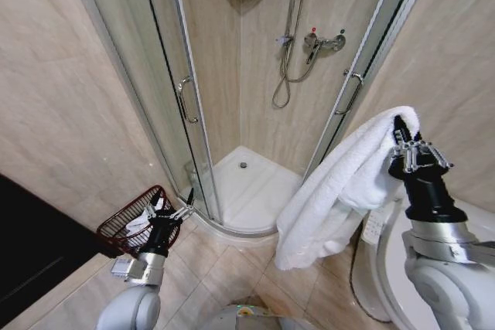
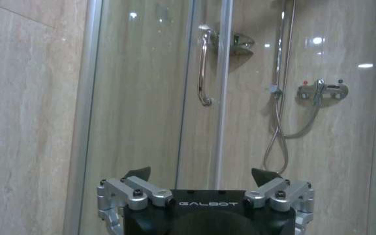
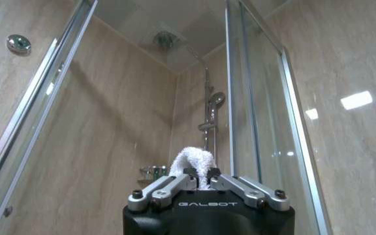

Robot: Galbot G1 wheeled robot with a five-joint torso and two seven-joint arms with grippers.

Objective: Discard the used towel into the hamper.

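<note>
The right tool at 3 o'clock pinches a white towel, which hangs beside it; the left tool, jaws wide, hovers by the hamper at 8 o'clock on the floor

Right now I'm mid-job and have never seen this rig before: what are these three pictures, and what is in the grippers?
It is a wheeled robot with two arms, in a bathroom facing a corner shower. The wide picture comes from its head camera; the other two look out from each wrist. The right gripper, raised high, is closed on a white towel that hangs down from it; its wrist view shows the towel pinched between the fingers. The left gripper is open, holds nothing, and sits low near the hamper, a dark red basket on the tiled floor.
</note>
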